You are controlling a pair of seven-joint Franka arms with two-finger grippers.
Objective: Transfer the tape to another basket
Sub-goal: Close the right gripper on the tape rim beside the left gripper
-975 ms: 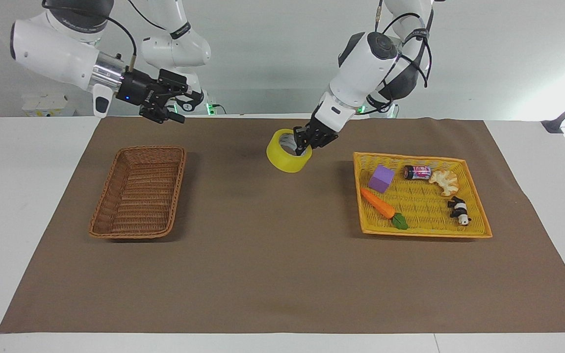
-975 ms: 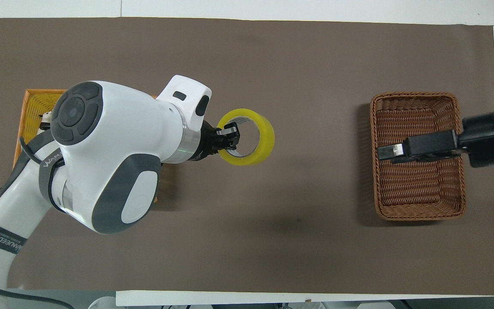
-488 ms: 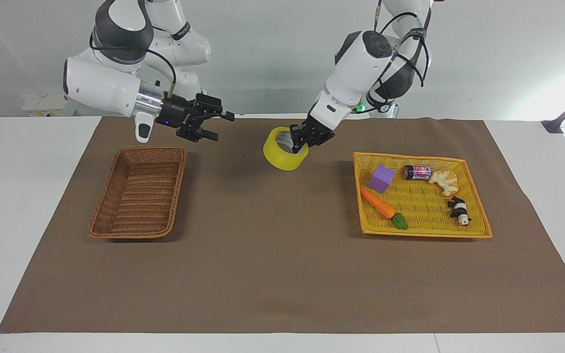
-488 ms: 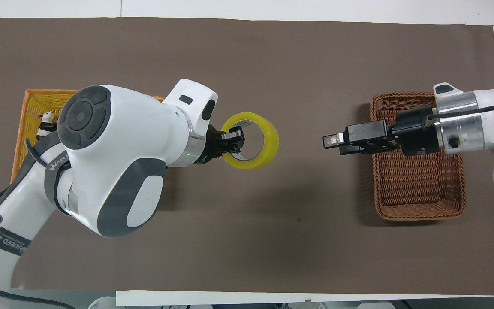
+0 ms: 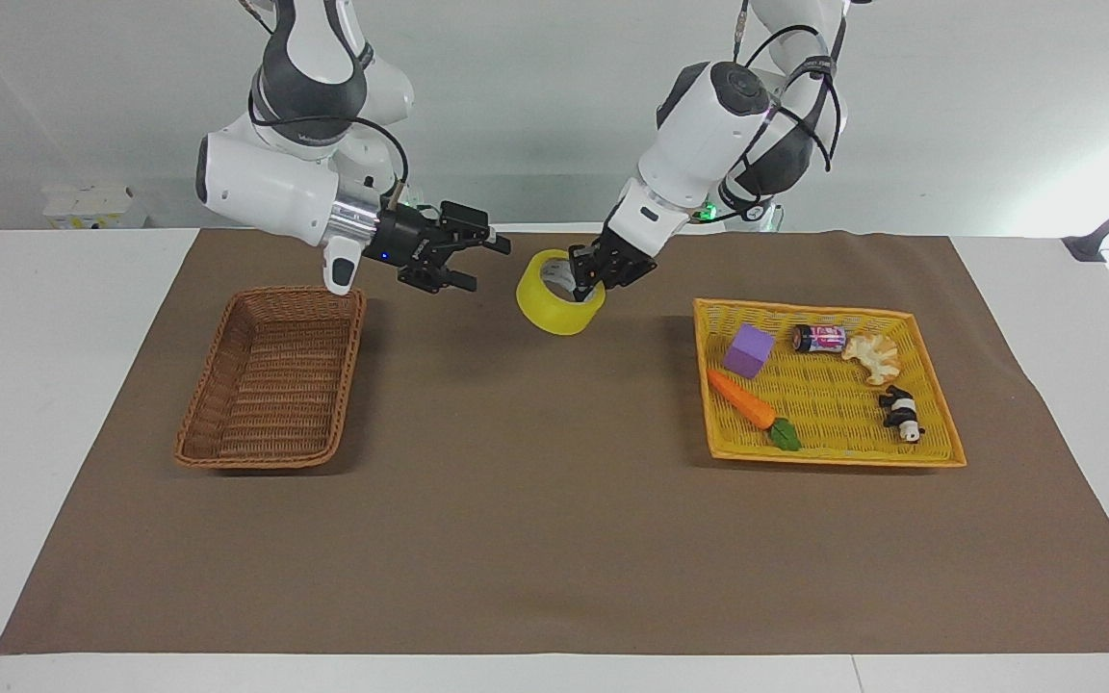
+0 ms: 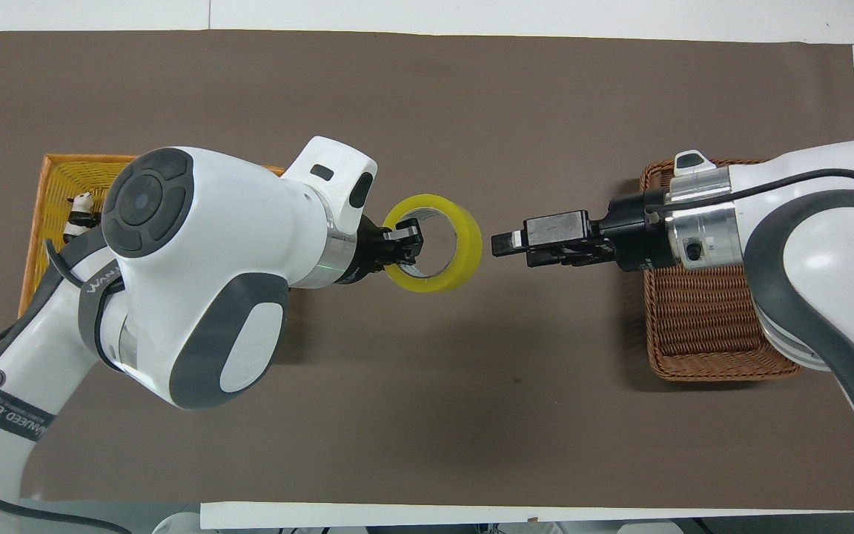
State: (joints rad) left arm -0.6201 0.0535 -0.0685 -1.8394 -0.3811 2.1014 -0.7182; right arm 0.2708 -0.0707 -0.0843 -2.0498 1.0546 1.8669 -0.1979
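The yellow tape (image 5: 555, 310) (image 6: 451, 259) hangs in the air over the middle of the brown mat, tilted. My left gripper (image 5: 586, 275) (image 6: 403, 245) is shut on its rim, one finger inside the core. My right gripper (image 5: 487, 260) (image 6: 505, 243) is open with nothing in it, held level over the mat between the tape and the brown wicker basket (image 5: 270, 377) (image 6: 716, 341), a short gap from the tape. The basket has nothing in it.
A bright yellow tray basket (image 5: 940, 428) (image 6: 45, 193) lies toward the left arm's end, holding a purple block (image 5: 748, 349), a carrot (image 5: 750, 407), a small can (image 5: 819, 338), a pastry (image 5: 872, 356) and a panda figure (image 5: 901, 412).
My right gripper has swung from over the wicker basket toward the tape. The left gripper carried the tape slightly toward the right arm's end, then held still.
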